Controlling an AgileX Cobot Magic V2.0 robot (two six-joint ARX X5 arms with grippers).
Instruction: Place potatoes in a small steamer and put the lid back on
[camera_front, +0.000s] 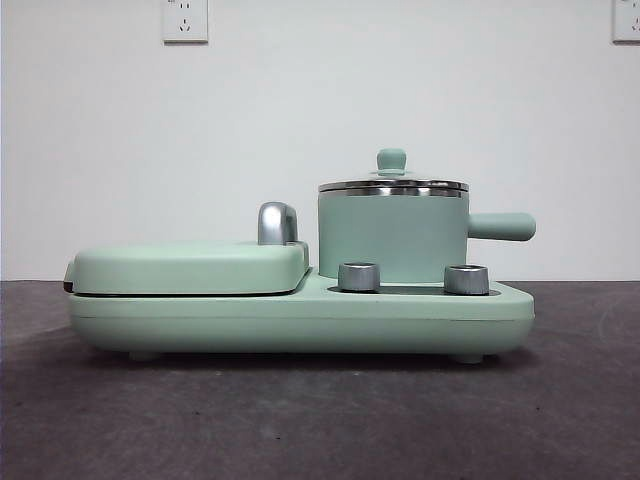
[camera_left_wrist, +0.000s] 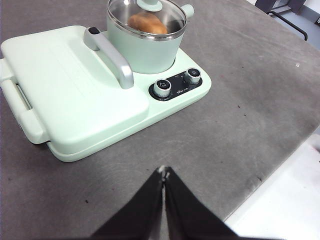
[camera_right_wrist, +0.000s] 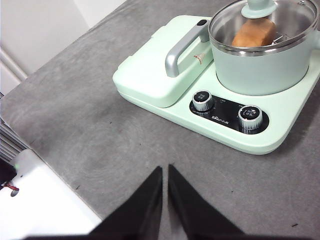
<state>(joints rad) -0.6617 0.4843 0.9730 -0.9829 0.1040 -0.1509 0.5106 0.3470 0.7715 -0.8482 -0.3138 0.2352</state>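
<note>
The mint-green small steamer (camera_front: 392, 236) stands on the right side of the appliance base (camera_front: 300, 318), its stubby handle pointing right. The lid (camera_front: 392, 183) with its mint knob sits flat on the steel rim. Through the glass of the lid (camera_left_wrist: 147, 14) the orange-brown piece of bread (camera_left_wrist: 147, 23) shows inside the steamer (camera_left_wrist: 142, 49); the right wrist view also shows the bread (camera_right_wrist: 254, 33) under the lid (camera_right_wrist: 265, 20). My left gripper (camera_left_wrist: 164, 173) hangs shut over bare table, well back from the appliance. My right gripper (camera_right_wrist: 165, 170) is likewise shut and empty, away from the steamer (camera_right_wrist: 262, 70).
A flat mint griddle cover (camera_front: 190, 266) with a chrome handle (camera_front: 277, 222) fills the base's left half. Two steel knobs (camera_front: 359, 276) (camera_front: 466, 279) sit in front of the steamer. The grey table's edge (camera_left_wrist: 272, 187) runs near the left gripper, and another edge (camera_right_wrist: 45, 150) near the right.
</note>
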